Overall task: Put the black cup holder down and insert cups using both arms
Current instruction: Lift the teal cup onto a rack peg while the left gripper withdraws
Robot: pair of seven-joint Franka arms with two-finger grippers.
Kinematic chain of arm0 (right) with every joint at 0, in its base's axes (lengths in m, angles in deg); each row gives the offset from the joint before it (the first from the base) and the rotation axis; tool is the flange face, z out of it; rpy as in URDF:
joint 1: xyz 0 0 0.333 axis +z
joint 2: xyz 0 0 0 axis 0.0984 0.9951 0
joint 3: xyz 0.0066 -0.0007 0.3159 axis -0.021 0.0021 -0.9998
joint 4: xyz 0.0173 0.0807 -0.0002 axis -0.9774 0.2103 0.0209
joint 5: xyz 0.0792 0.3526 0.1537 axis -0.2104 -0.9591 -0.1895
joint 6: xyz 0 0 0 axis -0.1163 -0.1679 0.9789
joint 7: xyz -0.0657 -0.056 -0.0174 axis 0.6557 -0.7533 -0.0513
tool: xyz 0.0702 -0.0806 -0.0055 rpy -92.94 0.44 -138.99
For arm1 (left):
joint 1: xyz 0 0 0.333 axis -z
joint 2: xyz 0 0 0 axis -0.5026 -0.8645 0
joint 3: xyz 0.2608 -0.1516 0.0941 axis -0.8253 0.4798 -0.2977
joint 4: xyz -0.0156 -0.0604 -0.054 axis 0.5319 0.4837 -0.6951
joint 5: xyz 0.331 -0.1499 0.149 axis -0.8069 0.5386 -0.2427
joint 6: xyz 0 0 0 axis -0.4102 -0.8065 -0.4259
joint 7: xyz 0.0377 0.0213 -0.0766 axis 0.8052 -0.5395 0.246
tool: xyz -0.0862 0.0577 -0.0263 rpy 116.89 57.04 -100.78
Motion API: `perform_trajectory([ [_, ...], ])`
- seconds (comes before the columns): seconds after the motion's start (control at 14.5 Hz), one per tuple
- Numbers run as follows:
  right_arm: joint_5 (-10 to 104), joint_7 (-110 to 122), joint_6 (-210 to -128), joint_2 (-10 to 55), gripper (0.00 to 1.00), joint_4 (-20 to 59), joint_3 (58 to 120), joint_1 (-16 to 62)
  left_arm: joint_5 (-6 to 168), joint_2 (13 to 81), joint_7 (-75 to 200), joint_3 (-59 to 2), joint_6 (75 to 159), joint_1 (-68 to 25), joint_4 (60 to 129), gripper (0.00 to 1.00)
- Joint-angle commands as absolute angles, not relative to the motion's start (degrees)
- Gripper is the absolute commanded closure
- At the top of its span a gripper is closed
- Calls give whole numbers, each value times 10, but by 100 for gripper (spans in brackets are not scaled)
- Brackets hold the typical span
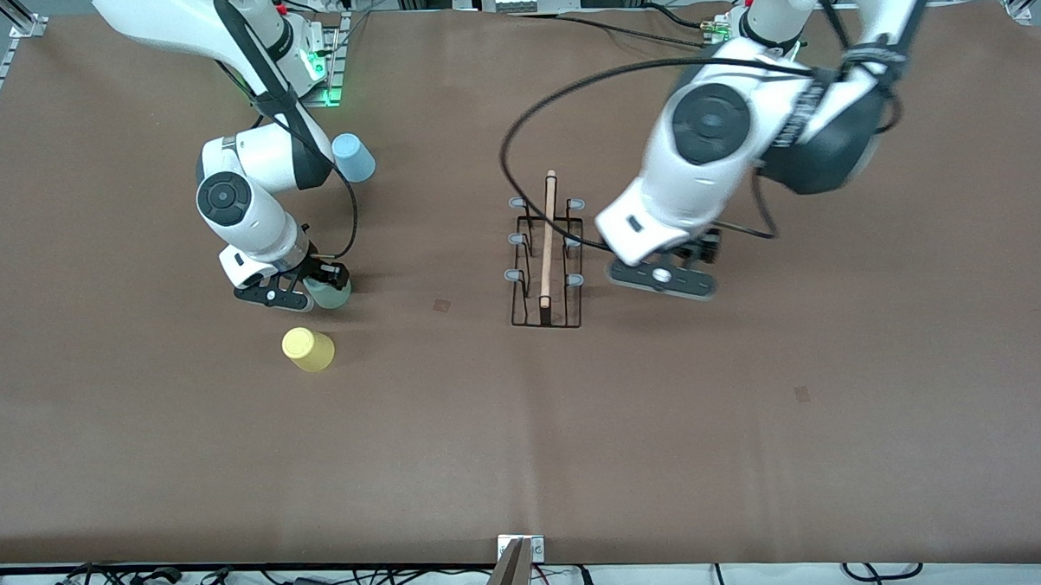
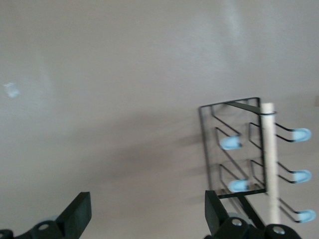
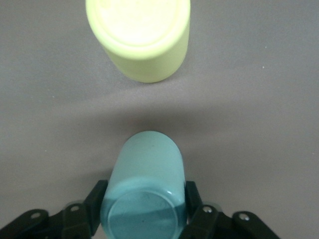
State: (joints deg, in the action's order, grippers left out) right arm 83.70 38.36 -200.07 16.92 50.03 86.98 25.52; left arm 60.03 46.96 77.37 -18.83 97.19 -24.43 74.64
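Right gripper (image 3: 144,211) clamps fingers around the green cup (image 1: 328,292), near the yellow cup (image 1: 308,348): light, slick, grip mid-wall. Left gripper (image 2: 144,211), fingers apart, hovers beside the standing cup holder (image 1: 547,250) mid-worktop (image 1: 750,423).

Green cup (image 1: 330,292), yellow cup (image 1: 308,349), blue cup (image 1: 353,156).

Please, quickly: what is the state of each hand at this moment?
Left hand: open, holding nothing, beside the black cup holder.
Right hand: closed on the pale green cup.
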Motion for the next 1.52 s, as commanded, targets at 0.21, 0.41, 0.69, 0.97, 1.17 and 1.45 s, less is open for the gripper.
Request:
perform_trajectory([
  [0.21,831,377,-1922,118,89,473,870,259,594,474,732,-185,921,-292,717,0],
  [0.41,830,432,-1781,84,89,376,860,282,596,482,732,-180,918,-324,708,0],
  [0.69,830,680,-1766,85,89,302,776,316,599,524,692,-184,915,-362,707,0],
  [0.97,831,921,-1790,145,89,237,718,374,655,529,689,-184,913,-441,708,0],
  [1.17,835,1017,-1835,171,89,230,699,407,623,527,690,-184,913,-464,707,0],
  [1.45,836,1034,-1837,182,89,237,680,412,615,545,688,-179,883,-478,708,0],
])
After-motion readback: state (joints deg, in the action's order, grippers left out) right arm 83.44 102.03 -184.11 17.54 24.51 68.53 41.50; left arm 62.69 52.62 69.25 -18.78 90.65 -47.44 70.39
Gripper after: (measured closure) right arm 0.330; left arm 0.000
